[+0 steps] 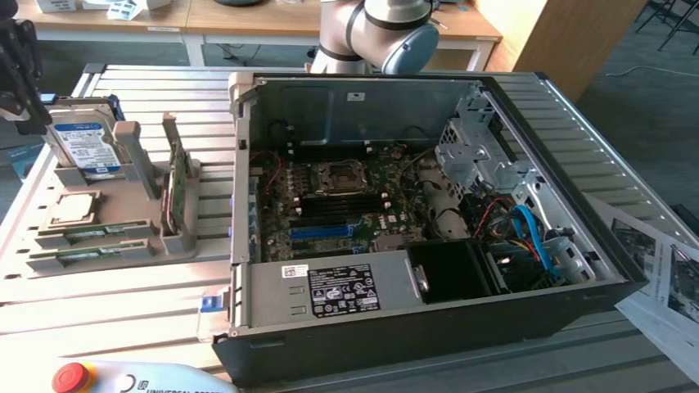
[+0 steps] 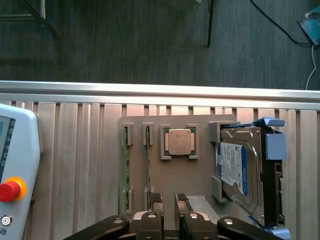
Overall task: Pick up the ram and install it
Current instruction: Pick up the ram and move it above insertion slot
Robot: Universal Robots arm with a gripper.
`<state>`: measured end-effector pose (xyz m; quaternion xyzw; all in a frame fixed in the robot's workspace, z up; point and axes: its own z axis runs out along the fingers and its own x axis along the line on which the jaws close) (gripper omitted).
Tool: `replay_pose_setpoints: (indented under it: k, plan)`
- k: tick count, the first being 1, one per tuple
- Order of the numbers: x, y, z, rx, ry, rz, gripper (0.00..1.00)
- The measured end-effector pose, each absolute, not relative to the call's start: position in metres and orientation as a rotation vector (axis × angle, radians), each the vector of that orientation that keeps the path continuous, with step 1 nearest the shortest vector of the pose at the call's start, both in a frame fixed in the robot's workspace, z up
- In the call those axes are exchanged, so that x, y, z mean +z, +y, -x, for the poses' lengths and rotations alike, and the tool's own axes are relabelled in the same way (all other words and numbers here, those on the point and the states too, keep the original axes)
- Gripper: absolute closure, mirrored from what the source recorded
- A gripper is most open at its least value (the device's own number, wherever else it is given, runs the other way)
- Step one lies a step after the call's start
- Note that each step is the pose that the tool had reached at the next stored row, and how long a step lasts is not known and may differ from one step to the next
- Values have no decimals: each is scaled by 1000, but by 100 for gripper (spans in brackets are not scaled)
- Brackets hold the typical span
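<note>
Hovering over grey tray (image 2: 200, 172), gripper (image 2: 168, 199) aimed straight down, upper left of exterior frame (arm joint (image 1: 382, 37) at top centre). Fingers narrow, slim gap, gripping nothing. Ram (image 2: 126, 167) sits edge-up in tray slot, exterior frame's left.

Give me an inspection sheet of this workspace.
Surface: ribbed metal table with a grey tray on it.
Job's things: two ram sticks lying in tray slots; computer case open.
Clutter: hard drive, processor, expansion card, control pendant, printed sheets.
Grippers: end effector open, empty, over the tray.
Cables: blue cable inside the case; black cable on the floor.
Surroundings: wooden desks, dark carpet.
</note>
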<state>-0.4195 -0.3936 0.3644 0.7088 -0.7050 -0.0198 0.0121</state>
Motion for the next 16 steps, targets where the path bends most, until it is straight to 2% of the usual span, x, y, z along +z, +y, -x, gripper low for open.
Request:
replay_pose_setpoints:
  k: [16]
  plan:
    - [351, -394, 419, -62, -2198, -2210, 76]
